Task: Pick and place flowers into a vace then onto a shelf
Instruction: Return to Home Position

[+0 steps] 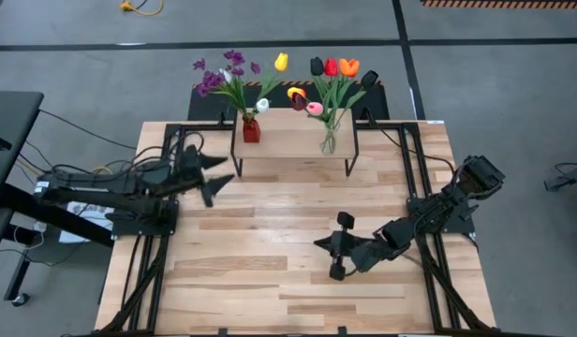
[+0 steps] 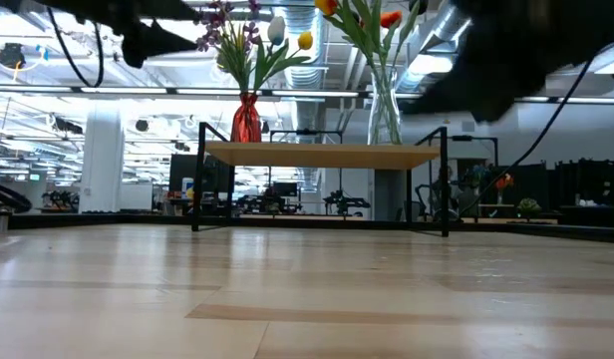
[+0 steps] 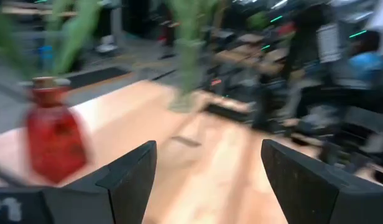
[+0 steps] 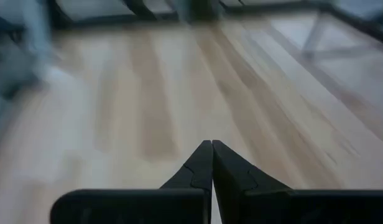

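- The left gripper point(image 1: 218, 180) hangs with its fingers spread wide and nothing between them, just in front of the shelf's left end, pointing rightward across the table
- The right gripper point(image 4: 211, 148) is clenched tip to tip on nothing (its wrist view shows only bare planks ahead) and sits low over the middle of the table point(image 1: 270, 281), well apart from the shelf
- The shelf point(image 1: 288, 140) stands at the table's far edge with both vases on it: the red vase at its left end, the clear vase point(image 1: 328, 142) toward its right
- The flowers point(image 1: 331, 67) are all standing in the vases: the purple blossoms point(image 1: 215, 77) with a white and a yellow tulip in the red vase, and red, orange, near-black and pink tulips in the clear vase
- No stem lies loose on the table, so the picking and placing look finished; as I judge it, all that is left is for both arms to draw back to rest
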Robot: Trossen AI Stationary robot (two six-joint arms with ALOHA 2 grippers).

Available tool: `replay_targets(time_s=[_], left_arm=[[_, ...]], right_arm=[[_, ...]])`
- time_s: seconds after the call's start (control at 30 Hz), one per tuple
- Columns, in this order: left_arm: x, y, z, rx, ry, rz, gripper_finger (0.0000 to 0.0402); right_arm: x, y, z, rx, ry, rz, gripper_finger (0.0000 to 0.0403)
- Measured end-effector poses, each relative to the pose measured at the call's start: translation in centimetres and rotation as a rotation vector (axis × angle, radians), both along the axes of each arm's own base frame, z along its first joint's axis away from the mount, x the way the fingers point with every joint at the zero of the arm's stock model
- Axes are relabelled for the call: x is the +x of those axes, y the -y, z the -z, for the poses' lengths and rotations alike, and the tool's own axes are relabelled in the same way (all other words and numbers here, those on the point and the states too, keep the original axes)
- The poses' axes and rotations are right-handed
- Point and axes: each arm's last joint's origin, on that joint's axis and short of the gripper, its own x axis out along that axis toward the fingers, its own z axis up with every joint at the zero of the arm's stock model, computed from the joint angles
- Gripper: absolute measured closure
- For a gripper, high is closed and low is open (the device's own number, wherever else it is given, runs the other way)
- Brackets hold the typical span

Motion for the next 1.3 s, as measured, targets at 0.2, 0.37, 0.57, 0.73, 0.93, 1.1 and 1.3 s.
replay_targets(time_s=[0.2,0.37,0.57,0.73,0.93,1.1,1.3], left_arm=[[-1.4,2.7,1.7,0.048,0.207,0.215,0.0123],[-1.7,4.1,4.4,0.101,0.205,0.328,0.0123],[-1.9,5.0,6.5,0.128,0.158,0.487,0.0123],[-2.2,5.2,7.7,0.164,0.143,0.584,0.0123],[-2.7,5.3,8.7,0.181,0.144,0.663,0.0123],[-3.3,4.9,10.9,0.134,0.105,0.639,0.0123],[-4.0,4.4,11.6,0.103,0.067,0.573,0.0123]], right_arm=[[-2.0,-0.8,-5.8,-0.037,0.183,-0.219,0.0403],[-5.5,1.3,-10.2,-0.146,0.227,-0.284,0.0403],[-10.6,5.1,-10.6,-0.162,0.224,-0.299,0.0403],[-13.9,7.6,-8.2,-0.072,0.333,-0.287,0.0403],[-16.0,9.0,-4.9,0.038,0.485,-0.332,0.0403],[-16.5,9.4,-2.2,0.054,0.516,-0.328,0.0403],[-16.7,9.5,-0.7,0.049,0.506,-0.328,0.0403]])
